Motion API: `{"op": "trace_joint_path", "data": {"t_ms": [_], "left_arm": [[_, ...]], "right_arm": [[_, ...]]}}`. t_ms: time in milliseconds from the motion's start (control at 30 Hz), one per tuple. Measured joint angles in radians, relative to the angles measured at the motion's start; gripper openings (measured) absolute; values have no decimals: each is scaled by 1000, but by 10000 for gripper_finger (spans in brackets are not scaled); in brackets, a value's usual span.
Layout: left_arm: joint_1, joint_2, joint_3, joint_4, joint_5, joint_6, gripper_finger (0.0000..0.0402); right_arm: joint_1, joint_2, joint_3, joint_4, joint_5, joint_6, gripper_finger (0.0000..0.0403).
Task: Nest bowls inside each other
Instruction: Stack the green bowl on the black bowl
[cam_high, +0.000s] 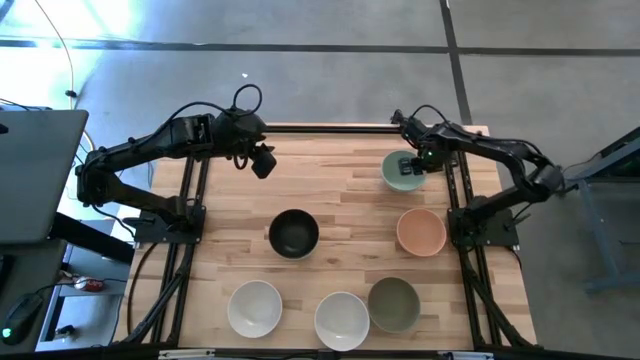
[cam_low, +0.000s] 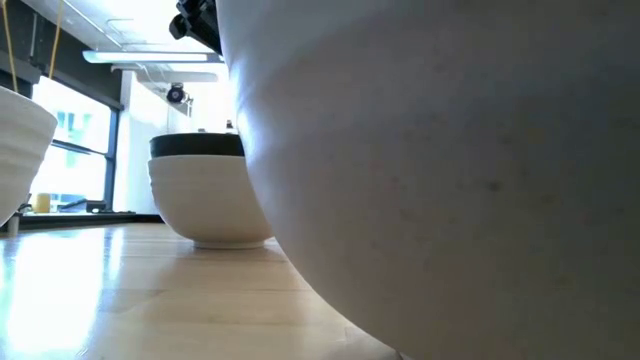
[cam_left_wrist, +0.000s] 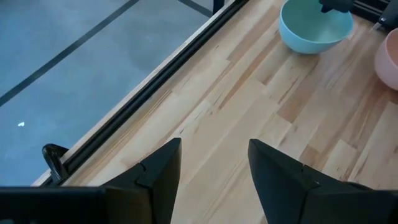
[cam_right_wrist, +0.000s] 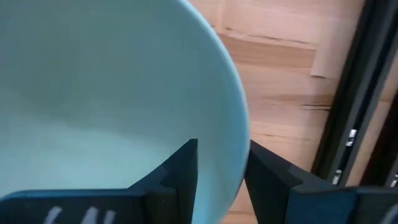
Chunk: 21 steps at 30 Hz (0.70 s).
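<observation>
The high view shows my right gripper (cam_high: 415, 165) at the near-right rim of the pale mint green bowl (cam_high: 400, 170), on the table's far right. My left gripper (cam_high: 262, 160) hangs open over bare wood at the far left, touching nothing; its wrist view shows its spread fingers (cam_left_wrist: 214, 180). The black bowl (cam_high: 293, 233) stands mid-table, and the low view shows it as a dark band in a white bowl (cam_low: 205, 190). The peach-orange bowl (cam_high: 421, 232), olive-grey bowl (cam_high: 393, 303) and two white bowls (cam_high: 254, 307) (cam_high: 342, 320) rest on their bases. My right gripper is closing on the mint green bowl's rim (cam_right_wrist: 239, 146), on the side toward the table's right edge. One finger (cam_right_wrist: 183, 171) is inside the bowl and the other (cam_right_wrist: 267, 177) outside, coming from above and pointing down. The bowl stays upright; I cannot tell whether its base is off the wood.
A black rail (cam_left_wrist: 155, 81) runs along the table's far edge, and dark frame bars (cam_right_wrist: 348, 124) run beside the mint bowl on the right. One white bowl (cam_low: 450, 180) stands right at the low camera and blocks most of that view. Bare wood (cam_high: 340, 180) lies between the two grippers.
</observation>
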Motion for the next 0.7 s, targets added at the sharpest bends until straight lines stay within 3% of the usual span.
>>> {"op": "trace_joint_path", "data": {"t_ms": [267, 700], "left_arm": [[0, 0, 0, -2, 0, 0, 177], [0, 0, 0, -15, 0, 0, 177]], "right_arm": [[0, 20, 2, 23, -28, -38, 10], [1, 16, 1, 28, -67, -75, 2]]}}
